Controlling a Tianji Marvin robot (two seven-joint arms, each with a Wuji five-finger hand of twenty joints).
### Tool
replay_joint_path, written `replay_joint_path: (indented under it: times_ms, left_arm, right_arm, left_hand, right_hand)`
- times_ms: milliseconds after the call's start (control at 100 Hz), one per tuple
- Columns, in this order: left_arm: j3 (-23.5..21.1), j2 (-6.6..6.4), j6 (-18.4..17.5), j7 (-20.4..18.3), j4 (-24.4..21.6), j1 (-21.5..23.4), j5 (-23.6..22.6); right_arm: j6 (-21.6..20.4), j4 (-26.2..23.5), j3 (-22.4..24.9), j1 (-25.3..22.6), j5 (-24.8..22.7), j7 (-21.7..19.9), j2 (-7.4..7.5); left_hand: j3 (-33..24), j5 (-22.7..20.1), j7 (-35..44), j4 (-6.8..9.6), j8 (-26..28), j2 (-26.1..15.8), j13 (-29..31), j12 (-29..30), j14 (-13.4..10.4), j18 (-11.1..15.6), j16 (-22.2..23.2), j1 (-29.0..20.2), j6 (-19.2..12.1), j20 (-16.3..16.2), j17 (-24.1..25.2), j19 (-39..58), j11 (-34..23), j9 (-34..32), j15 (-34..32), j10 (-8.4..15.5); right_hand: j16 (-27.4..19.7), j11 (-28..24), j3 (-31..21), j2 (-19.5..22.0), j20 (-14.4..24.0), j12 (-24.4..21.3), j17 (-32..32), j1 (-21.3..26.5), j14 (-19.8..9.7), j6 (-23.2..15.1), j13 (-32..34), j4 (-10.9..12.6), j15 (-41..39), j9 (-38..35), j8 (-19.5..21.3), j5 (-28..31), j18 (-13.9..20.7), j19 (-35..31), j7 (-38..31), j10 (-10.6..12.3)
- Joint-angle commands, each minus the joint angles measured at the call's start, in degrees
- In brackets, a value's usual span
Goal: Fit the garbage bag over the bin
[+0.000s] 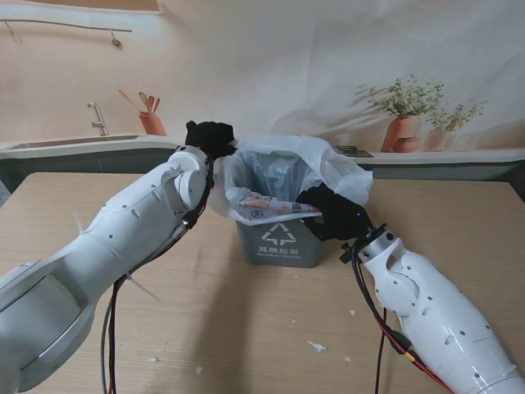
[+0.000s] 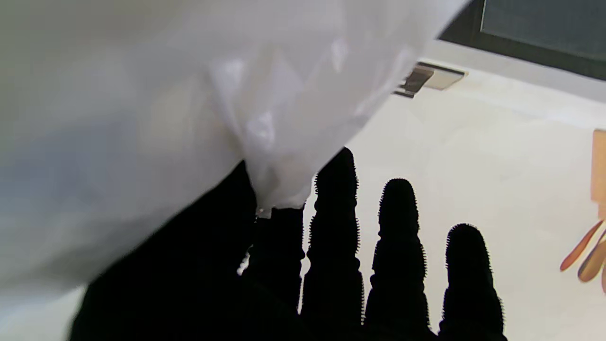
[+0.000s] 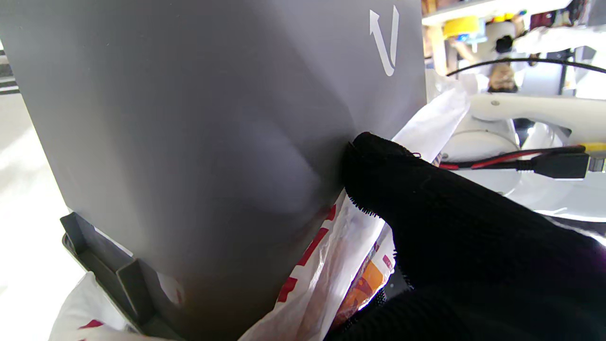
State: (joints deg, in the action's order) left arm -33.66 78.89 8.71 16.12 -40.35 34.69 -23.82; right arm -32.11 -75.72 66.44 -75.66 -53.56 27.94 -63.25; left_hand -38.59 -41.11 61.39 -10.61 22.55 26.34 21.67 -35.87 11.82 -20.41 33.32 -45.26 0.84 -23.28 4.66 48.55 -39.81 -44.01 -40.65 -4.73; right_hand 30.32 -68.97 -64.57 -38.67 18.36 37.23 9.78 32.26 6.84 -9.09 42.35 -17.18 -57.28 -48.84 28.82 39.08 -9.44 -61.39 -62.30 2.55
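Note:
A grey bin (image 1: 279, 243) with a white recycling mark stands mid-table. The white garbage bag (image 1: 283, 164) sits in its mouth, its edge billowing above the rim and hanging over the right side. My left hand (image 1: 211, 136) is at the bin's far left corner; the left wrist view shows thumb and forefinger pinching a fold of the bag (image 2: 189, 118), the other fingers (image 2: 397, 237) straight. My right hand (image 1: 332, 212) is at the near right corner, pressing the bag's printed edge (image 3: 331, 265) against the bin wall (image 3: 189, 118).
Small white scraps (image 1: 317, 346) lie on the wooden table near me. Behind the table runs a counter with a sink (image 1: 74, 141), a utensil pot (image 1: 152, 123) and potted plants (image 1: 404, 123). Cables (image 1: 381, 328) hang along my right forearm.

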Motion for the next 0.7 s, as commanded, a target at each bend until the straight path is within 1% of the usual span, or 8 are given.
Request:
replay_joint_path:
  times_ms: [0,180,440,510,530,550,600,690]
  left_arm:
    - [0.6,1.18,0.7,-1.1,1.3,0.0,0.5]
    - [3.2,1.17,-1.3,-3.7,3.2,0.0,0.3]
    - [2.8,-1.28,-2.6,-7.0,0.0,2.5,-0.6]
    - [2.5,-1.91,-2.5,-8.2,-0.9,3.1,-0.6]
    - [2.4,-2.23,-2.2,-8.7,-1.5,3.3,-0.6]
    - [2.2,-2.70,-1.8,-9.5,-2.4,3.6,-0.8]
    - [1.2,-3.78,-0.7,-10.9,-4.8,4.6,-1.0]
    - [-1.5,-5.00,-0.5,-10.2,-8.0,6.6,-1.8]
  right_arm:
    - [-0.4,0.8,-0.3,-1.0,-0.2,-1.1,-0.47]
    - [-0.2,0.9,-0.3,-1.0,-0.1,-1.0,-0.48]
    - [0.1,1.2,-0.8,-0.7,0.0,-1.2,-0.50]
    - [0.1,1.0,-0.9,-0.7,-0.1,-1.3,-0.46]
    - [0.1,1.0,-0.9,-0.7,-0.1,-1.3,-0.45]
    - [0.2,0.9,-0.9,-0.8,-0.2,-1.2,-0.44]
    - [0.4,0.7,-0.9,-0.9,-0.3,-1.2,-0.43]
    - [0.7,0.5,-0.7,-1.0,-0.3,-1.0,-0.46]
  left_hand:
    - [-1.6,-1.3,1.7,0.24,-0.6,1.2,1.1,0.3,0.7,-0.1,1.1,-1.9,-0.3,-1.5,0.9,2.1,-1.2,0.0,-1.5,-1.2]
    - [-2.5,-2.2,1.5,0.27,-1.2,2.1,2.1,0.7,0.6,-0.3,0.9,-1.0,-0.7,-1.9,1.0,2.8,-1.0,-0.8,-1.4,-1.2]
    - [-2.3,-2.0,0.2,0.23,-1.4,1.8,2.6,2.5,0.6,-0.3,0.5,1.1,-1.1,-2.3,1.1,3.8,-1.0,0.2,-0.6,-0.9]
    - [-3.5,4.2,-9.4,0.65,-0.3,1.1,-1.2,6.3,1.6,-0.2,0.1,6.6,4.1,-1.1,1.0,1.3,1.3,8.3,2.2,-2.7]
    - [-6.3,6.5,-13.6,2.82,0.2,-0.5,-2.7,7.1,1.8,-0.3,0.0,10.4,6.2,-0.6,1.0,0.3,2.5,11.4,3.0,-3.3]
    - [-6.7,13.8,-20.1,4.41,-0.1,-1.3,-6.6,8.6,1.9,-0.3,-0.5,14.6,9.5,0.2,0.9,-1.3,5.4,18.9,4.9,-4.5]
    - [-3.9,23.1,-26.8,4.89,-1.5,-1.7,-11.9,11.3,2.5,0.0,-2.0,17.4,12.4,1.6,0.8,-4.1,8.8,27.7,8.6,-5.8]
    - [-0.3,29.2,-34.6,5.20,-5.4,-2.4,-16.2,17.4,2.9,0.2,-4.7,19.1,14.7,2.5,0.6,-6.2,16.0,32.3,13.6,-7.9]
  right_hand:
    - [0.7,0.6,-5.0,1.0,0.4,0.6,0.2,5.2,-1.5,-14.7,-1.3,-0.2,0.3,0.9,2.9,2.9,-0.6,0.3,-3.1,2.3]
    - [0.8,0.7,-4.8,1.3,0.4,0.8,0.2,5.2,-1.4,-14.4,-1.5,-0.2,0.2,1.0,3.1,2.6,-0.6,0.2,-2.9,2.0]
    - [0.8,0.6,-4.5,1.4,0.5,0.8,0.2,5.3,-1.3,-13.8,-1.4,-0.2,0.1,0.9,3.4,2.5,-0.7,0.1,-2.8,1.6]
    - [0.8,0.6,-4.5,1.5,0.5,0.8,0.2,5.2,-1.3,-13.7,-1.3,-0.2,0.1,0.9,3.4,2.4,-0.7,0.1,-2.8,1.6]
    - [0.8,0.6,-4.5,1.5,0.5,0.8,0.2,5.2,-1.3,-13.6,-1.3,-0.2,0.1,0.9,3.4,2.4,-0.7,0.1,-2.8,1.5]
    - [0.8,0.6,-4.5,1.5,0.5,0.8,0.2,5.2,-1.3,-13.5,-1.3,-0.2,0.1,0.9,3.4,2.3,-0.8,0.1,-2.8,1.4]
    - [0.8,0.5,-4.5,1.6,0.5,0.8,0.2,5.2,-1.2,-13.2,-1.4,-0.2,0.2,1.0,3.4,2.2,-0.8,0.1,-2.8,1.2]
    - [0.9,0.4,-4.4,1.7,0.5,0.8,0.0,5.3,-1.1,-12.8,-1.5,-0.1,0.1,1.0,3.4,2.0,-0.8,0.2,-2.9,1.0]
